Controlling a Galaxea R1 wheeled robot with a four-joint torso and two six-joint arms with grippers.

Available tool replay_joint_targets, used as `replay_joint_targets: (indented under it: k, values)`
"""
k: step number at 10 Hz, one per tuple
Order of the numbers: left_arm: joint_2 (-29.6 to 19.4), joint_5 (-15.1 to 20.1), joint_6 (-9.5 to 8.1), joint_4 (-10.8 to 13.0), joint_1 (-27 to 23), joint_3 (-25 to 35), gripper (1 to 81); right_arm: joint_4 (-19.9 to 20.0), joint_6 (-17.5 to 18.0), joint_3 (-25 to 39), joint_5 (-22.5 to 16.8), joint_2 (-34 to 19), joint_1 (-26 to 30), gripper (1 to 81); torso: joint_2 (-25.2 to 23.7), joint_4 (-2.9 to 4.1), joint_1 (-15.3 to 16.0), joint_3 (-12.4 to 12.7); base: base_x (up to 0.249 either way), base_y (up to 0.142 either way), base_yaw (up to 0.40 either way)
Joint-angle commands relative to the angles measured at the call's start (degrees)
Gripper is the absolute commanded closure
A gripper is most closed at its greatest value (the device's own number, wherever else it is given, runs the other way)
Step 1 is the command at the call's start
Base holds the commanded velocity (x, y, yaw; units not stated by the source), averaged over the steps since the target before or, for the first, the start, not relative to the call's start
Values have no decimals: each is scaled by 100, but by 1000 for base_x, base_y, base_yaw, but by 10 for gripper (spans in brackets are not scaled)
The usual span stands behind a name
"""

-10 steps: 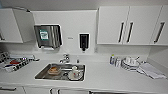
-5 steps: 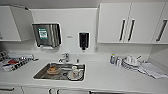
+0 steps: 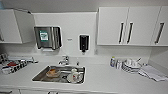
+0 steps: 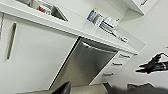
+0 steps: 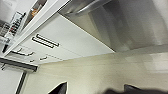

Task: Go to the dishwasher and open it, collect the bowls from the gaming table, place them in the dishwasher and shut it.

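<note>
**Dishwasher door shut, claws still low and away from it**

Nearest first: in the left wrist view, the left gripper (image 4: 87,87) shows as two dark tips w/ a wide gap between them, so it looks open & holds nothing. In the right wrist view, the right gripper (image 5: 95,88) looks the same: tips apart, nothing in it, w/ the pale floor (image 5: 100,70) under it.

A bit farther: the dishwasher (image 4: 85,65) sits under the counter (image 4: 62,23), between a white cabinet door (image 4: 37,57) and a stack of drawers (image 4: 112,67). Its shiny steel front is shut. The bar handle (image 4: 98,48) runs along the top edge. That's the place to grab, I think: the bar is stiff & easy to hook, while the flat steel front is prob. too smooth to grip. The door likely swings down on a hinge at the bottom & may feel heavy, so a slow, steady pull looks best.

Farthest: up top there is the sink (image 3: 60,74) w/ dishes in it, and plates (image 3: 130,66) to one side.

Hard to tell: the inside racks are hidden behind the door. What lies in the sink is too blurry to name. The small dark thing in front of the far wall in the left wrist view is the right gripper.
</note>
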Motion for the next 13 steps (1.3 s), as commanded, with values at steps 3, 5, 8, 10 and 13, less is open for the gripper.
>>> replay_joint_targets:
  k: [3,5,8,10,13]
  values:
    - [-192,-861,-1866,1683,-787,-905,10,41,174,339,-280,-334,934,10,-947,0,604,-541,0,0,0]
    - [-139,-764,-1866,1666,-883,-862,10,59,183,541,-605,-387,1206,10,-1196,0,759,-693,0,0,0]
    - [-244,-588,-1866,1682,-1024,-572,10,76,340,699,-894,-448,1618,10,-1781,0,1132,-1244,0,0,0]
    - [-297,-588,-1892,1683,-1059,-536,10,121,507,787,-1184,-536,2005,10,-2179,0,1386,-1340,0,0,0]
    - [-333,-597,-1945,1692,-1059,-580,10,129,754,901,-1449,-624,2462,10,-1989,0,1277,-1361,0,0,0]
